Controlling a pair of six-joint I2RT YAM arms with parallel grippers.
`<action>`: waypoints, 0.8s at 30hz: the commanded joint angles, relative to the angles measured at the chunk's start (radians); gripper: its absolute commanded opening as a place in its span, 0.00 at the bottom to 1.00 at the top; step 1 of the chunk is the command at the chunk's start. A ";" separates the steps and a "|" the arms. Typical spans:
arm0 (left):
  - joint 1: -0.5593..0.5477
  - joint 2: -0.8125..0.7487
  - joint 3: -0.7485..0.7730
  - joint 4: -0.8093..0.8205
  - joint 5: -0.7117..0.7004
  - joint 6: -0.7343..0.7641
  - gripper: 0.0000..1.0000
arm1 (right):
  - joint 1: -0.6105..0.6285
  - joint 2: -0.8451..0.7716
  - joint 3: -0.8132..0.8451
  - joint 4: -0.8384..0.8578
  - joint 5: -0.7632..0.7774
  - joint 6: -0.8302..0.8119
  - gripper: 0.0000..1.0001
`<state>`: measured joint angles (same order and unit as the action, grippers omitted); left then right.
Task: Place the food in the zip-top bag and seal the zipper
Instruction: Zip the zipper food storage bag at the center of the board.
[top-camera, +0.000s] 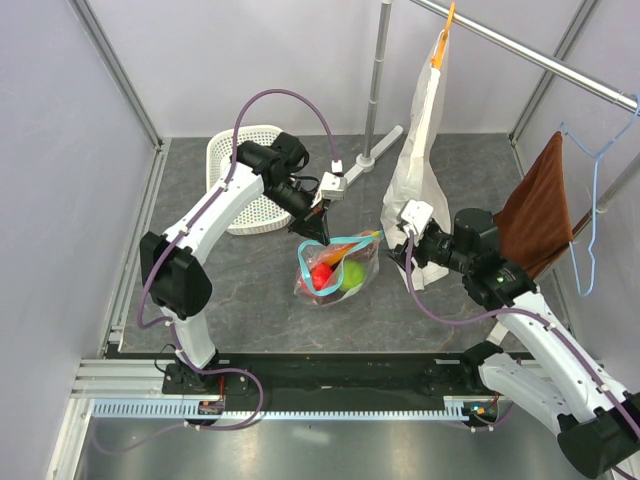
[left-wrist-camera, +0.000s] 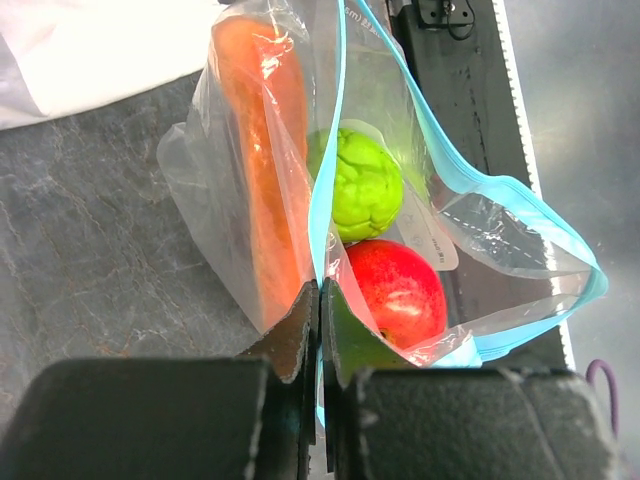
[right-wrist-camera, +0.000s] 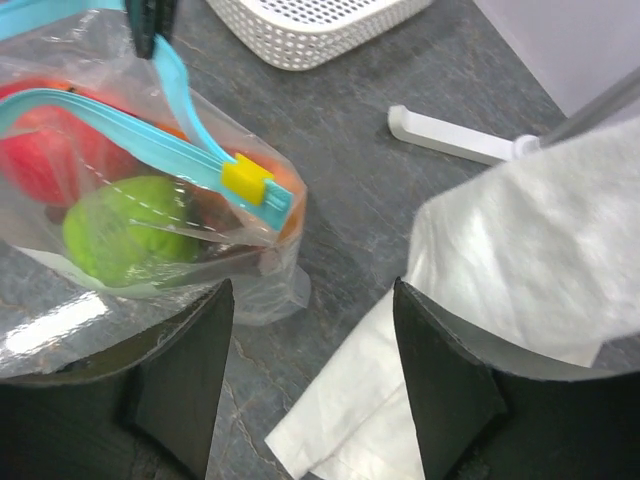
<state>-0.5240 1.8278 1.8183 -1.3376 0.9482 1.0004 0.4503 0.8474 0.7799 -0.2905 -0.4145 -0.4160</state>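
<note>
The clear zip-top bag lies on the grey table with its teal zipper gaping open. Inside I see the red apple, the green round fruit and the orange papaya slice. The grapes and dark ball are hidden. My left gripper is shut on the zipper strip at the bag's far edge. My right gripper is open and empty just right of the bag, near the zipper's yellow slider. The apple and green fruit also show in the right wrist view.
A long white cloth hangs from a rail and rests right behind my right gripper; its foot lies between the open fingers. A white basket stands at the back left. A pole base and a brown cloth are at the right.
</note>
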 joint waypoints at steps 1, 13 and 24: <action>0.002 -0.004 0.010 -0.201 0.011 0.087 0.02 | -0.013 0.012 0.047 0.071 -0.210 -0.009 0.70; 0.002 -0.005 0.009 -0.199 0.021 0.127 0.02 | -0.013 0.119 0.108 0.065 -0.328 -0.064 0.51; 0.012 0.011 0.059 -0.183 0.066 0.086 0.18 | -0.013 0.084 0.099 0.060 -0.311 -0.064 0.00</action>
<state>-0.5220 1.8282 1.8187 -1.3376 0.9493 1.0805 0.4358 0.9642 0.8455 -0.2554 -0.6994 -0.4683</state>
